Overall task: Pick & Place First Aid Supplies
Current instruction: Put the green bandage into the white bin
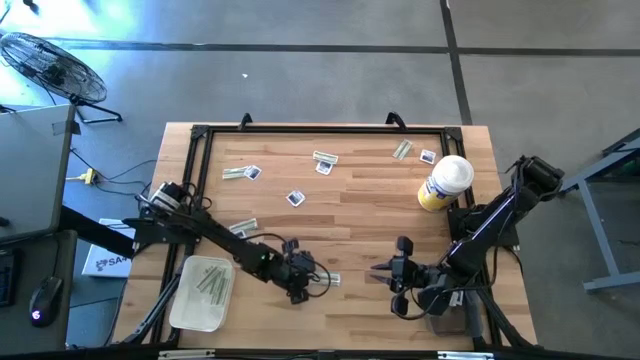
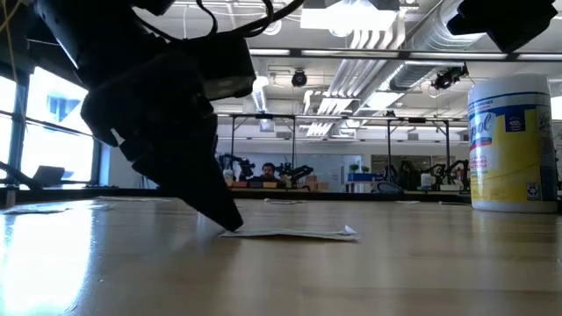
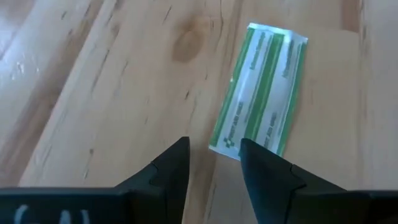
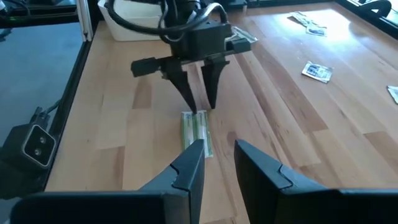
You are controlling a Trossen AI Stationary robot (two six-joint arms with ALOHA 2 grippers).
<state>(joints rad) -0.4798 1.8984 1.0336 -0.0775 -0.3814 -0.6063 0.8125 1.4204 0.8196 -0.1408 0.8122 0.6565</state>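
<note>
A pale green-and-white strip packet point(image 3: 258, 93) lies flat on the wooden table near its front edge; it also shows in the high view point(image 1: 331, 279) and the right wrist view point(image 4: 197, 134). My left gripper point(image 3: 214, 155) is open and points down at the strip's end that faces the table's left. My right gripper point(image 4: 219, 155) is open and empty, just right of the strip, and shows in the high view point(image 1: 380, 268). Several strips point(image 1: 210, 280) lie in a clear tray point(image 1: 180, 305) at the front left. My left gripper comes from above, slanting down. One fingertip point(image 3: 252, 152) stands at the strip's left-facing end point(image 3: 239, 146), the other on bare table beside it. In the low view the fingertip point(image 2: 230, 221) reaches table height at the strip's end point(image 2: 250, 233). Whether it touches the strip, I cannot tell.
A yellow bottle with a white cap point(image 1: 445, 183) stands at the right. More packets lie across the far half: strips point(image 1: 240, 173) point(image 1: 402, 150) point(image 1: 243, 228) and small squares point(image 1: 295, 198) point(image 1: 428, 157). A black frame point(image 1: 300, 128) edges the table.
</note>
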